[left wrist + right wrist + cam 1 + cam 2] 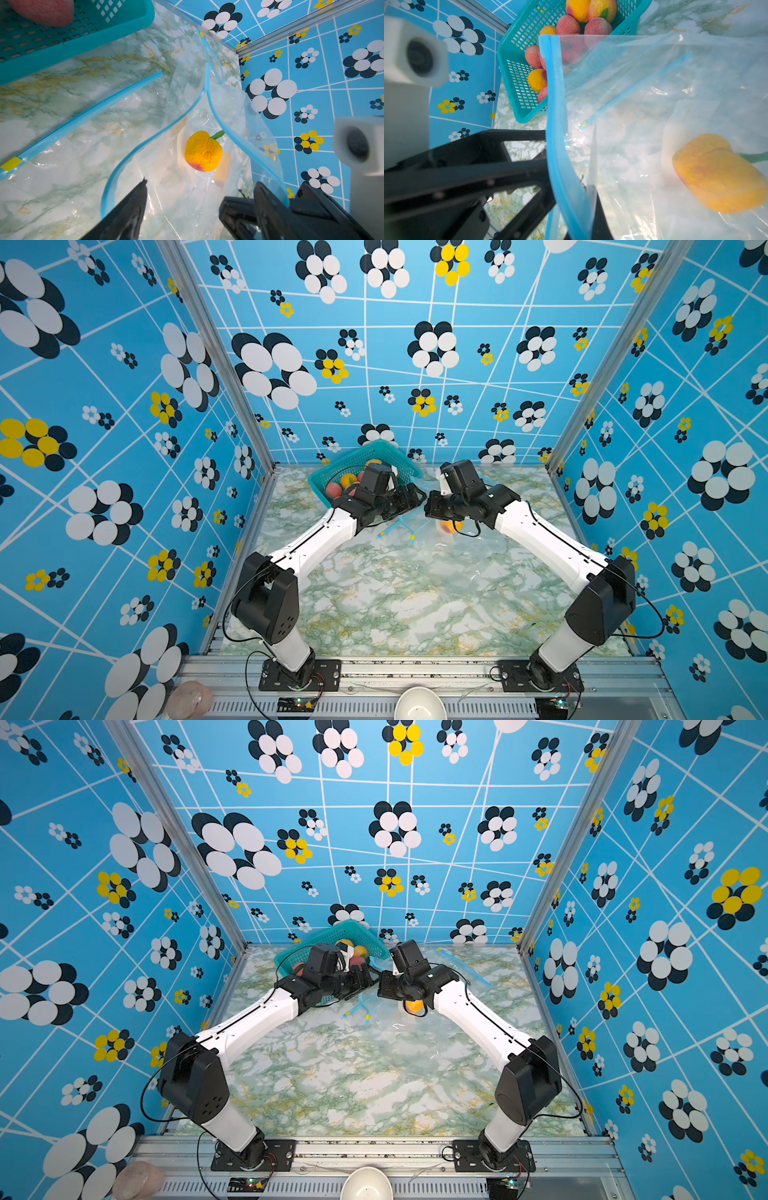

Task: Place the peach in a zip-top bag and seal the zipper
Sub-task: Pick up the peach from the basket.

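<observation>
The orange-yellow peach [203,151] with a green stem lies inside the clear zip-top bag [187,207], whose blue zipper rim [145,143] gapes wide. My left gripper [200,187] is open, its jaws spread wide over the bag's mouth with only film below. My right gripper [571,187] is shut on the blue zipper strip [556,128] and holds that edge up; the peach [716,174] shows through the film. In both top views the peach [448,526] [414,1006] peeks out under the right arm, and the two grippers [417,497] [429,508] almost meet above the table.
A teal basket [512,68] with several peaches stands at the back left [353,460], close to the left wrist. A second flat zip-top bag [83,116] with a yellow tab lies beside the held one. A white bowl [417,703] sits outside the front rail. Patterned walls enclose three sides.
</observation>
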Controlling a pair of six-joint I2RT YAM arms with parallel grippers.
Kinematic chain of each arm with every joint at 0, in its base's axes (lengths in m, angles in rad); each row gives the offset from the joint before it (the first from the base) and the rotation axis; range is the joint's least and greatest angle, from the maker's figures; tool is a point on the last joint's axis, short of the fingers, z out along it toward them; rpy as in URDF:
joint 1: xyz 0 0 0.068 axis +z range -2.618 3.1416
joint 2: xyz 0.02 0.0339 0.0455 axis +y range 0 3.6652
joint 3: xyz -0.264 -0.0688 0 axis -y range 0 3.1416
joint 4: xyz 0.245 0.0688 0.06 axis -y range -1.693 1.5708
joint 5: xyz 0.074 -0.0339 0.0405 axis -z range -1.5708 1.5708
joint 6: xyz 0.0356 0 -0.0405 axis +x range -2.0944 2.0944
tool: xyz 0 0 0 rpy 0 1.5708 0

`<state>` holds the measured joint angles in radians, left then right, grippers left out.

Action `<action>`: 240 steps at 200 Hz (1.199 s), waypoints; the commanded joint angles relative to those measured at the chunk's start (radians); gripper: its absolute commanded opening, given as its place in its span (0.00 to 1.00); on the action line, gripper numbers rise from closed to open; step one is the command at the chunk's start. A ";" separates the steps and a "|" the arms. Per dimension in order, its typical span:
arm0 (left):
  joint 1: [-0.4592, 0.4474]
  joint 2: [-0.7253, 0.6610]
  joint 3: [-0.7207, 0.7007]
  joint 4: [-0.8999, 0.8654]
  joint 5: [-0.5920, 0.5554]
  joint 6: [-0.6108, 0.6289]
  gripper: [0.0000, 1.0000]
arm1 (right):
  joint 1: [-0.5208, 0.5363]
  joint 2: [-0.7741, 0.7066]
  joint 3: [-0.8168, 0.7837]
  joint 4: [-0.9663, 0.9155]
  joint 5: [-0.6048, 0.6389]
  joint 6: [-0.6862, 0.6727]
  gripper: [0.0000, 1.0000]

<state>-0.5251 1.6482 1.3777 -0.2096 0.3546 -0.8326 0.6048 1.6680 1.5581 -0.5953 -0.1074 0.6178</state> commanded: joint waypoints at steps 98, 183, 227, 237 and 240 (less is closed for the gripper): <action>0.156 -0.106 0.186 -0.358 -0.242 0.332 0.77 | -0.045 -0.016 -0.009 -0.014 -0.003 -0.015 0.00; 0.294 0.190 0.377 -0.497 -0.474 0.545 0.78 | -0.039 -0.036 -0.009 -0.012 -0.022 -0.012 0.00; 0.318 0.358 0.476 -0.476 -0.455 0.544 0.81 | -0.034 -0.031 -0.010 -0.008 -0.026 -0.012 0.00; 0.324 0.393 0.497 -0.473 -0.443 0.549 0.81 | -0.034 -0.031 -0.009 -0.011 -0.028 -0.011 0.00; 0.325 0.405 0.503 -0.474 -0.442 0.549 0.81 | -0.033 -0.033 -0.011 -0.011 -0.028 -0.010 0.00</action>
<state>-0.2138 1.9862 1.8164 -0.6704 -0.0982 -0.3107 0.5625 1.6611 1.5486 -0.5938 -0.1192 0.6144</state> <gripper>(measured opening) 0.804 0.049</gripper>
